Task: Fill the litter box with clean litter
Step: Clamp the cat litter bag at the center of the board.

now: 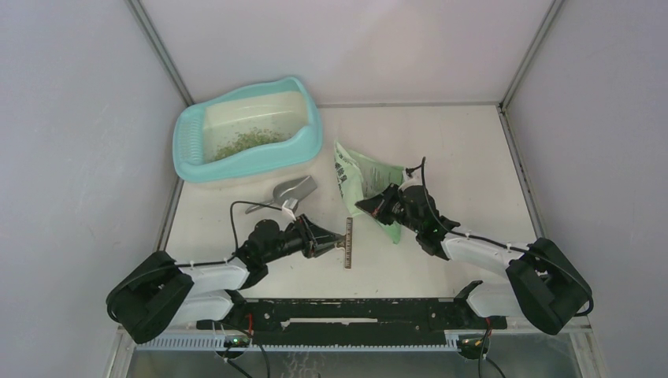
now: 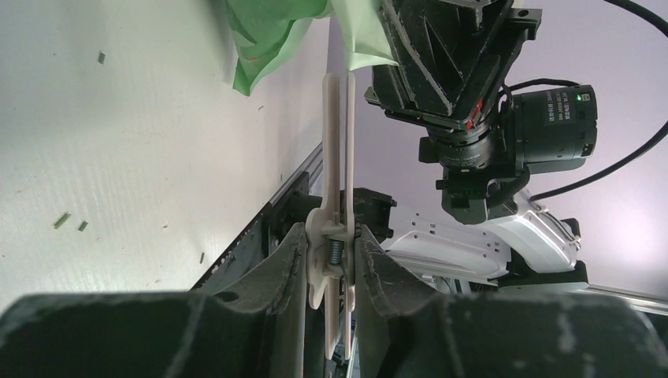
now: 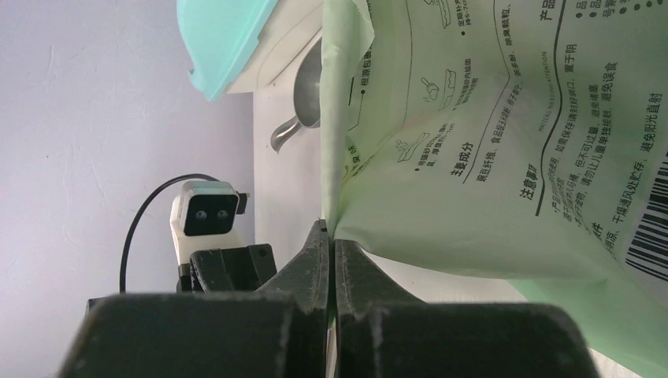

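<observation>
The litter box (image 1: 191, 146), with some litter (image 1: 248, 142) inside, sits far from the left tool (image 1: 329, 239), which squeezes maybe a clip (image 2: 339, 157). The right tool (image 3: 331, 240) pinches the bag (image 3: 488, 157).

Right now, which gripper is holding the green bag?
The right gripper, shut on the green bag's edge; the left gripper holds a white clip instead.

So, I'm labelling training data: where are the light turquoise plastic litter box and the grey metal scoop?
light turquoise plastic litter box (image 1: 244, 166), top external view, near outer wall.
grey metal scoop (image 1: 295, 187), top external view, bowl.
</observation>
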Tool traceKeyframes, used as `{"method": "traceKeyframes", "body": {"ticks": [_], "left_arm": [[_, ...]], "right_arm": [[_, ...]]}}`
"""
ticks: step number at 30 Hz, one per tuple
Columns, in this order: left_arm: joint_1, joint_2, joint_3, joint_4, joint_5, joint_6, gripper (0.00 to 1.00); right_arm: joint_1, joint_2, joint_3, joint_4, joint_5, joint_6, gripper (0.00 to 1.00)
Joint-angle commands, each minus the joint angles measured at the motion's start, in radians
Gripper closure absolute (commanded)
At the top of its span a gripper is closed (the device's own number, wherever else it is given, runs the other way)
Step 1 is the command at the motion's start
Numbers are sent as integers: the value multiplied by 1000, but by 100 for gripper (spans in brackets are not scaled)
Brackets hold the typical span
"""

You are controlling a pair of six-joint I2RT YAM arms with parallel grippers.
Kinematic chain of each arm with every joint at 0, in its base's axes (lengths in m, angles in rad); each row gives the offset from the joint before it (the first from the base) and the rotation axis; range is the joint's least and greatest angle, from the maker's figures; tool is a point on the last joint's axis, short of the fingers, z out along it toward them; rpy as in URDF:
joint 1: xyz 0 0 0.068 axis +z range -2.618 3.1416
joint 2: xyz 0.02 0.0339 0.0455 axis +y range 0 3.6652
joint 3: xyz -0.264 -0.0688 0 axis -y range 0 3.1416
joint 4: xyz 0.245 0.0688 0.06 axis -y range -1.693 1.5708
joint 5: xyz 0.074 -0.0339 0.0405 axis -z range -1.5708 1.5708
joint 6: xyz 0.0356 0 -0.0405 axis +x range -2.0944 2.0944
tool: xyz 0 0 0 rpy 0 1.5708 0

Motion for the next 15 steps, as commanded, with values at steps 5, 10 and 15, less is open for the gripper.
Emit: {"method": "traceKeyframes", "body": {"ticks": [5,10,15], "left_arm": [[7,24,9,98,5,6,100],[18,19,10,105,3,11,100],[25,17,11,110,6,15,100]], "right_arm": [[-7,-46,9,134,-43,15,100],[-8,-38,-3,144,-47,21,100],[-8,-30,-9,159,-53,27,100]]}}
